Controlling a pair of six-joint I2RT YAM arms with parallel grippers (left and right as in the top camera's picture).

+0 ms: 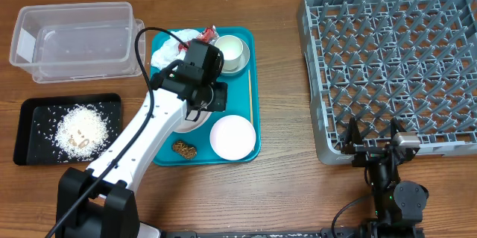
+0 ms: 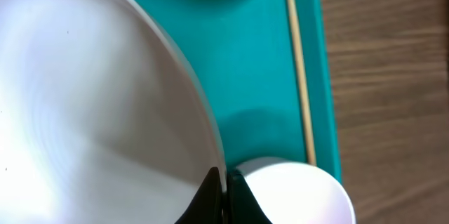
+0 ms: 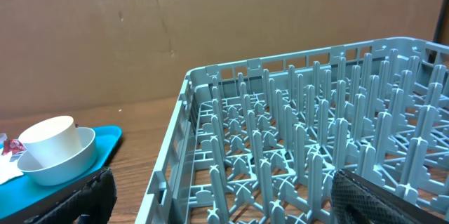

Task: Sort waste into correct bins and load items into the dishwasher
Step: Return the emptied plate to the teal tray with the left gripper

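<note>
Pale glossy plate, rim pinched in left hand

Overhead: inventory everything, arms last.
rack: 1, grey, right
tub: 1, clear, far left
black tray: 1, black, left
crumbs: pile, whitish, black tray
teal tray: 1, teal, centre
napkins: heap, white, teal tray
wrapper: 1, red, by napkins
cup: 1, white, in bowl
bowl: 1, pale, teal tray
large plate: 1, pale, teal tray
small plate: 1, white, teal tray
biscuit: 1, brown, teal tray
stick: 1, wooden, teal tray
left gripper: 1, black, shut on large plate
right gripper: 1, black, open, by rack
</note>
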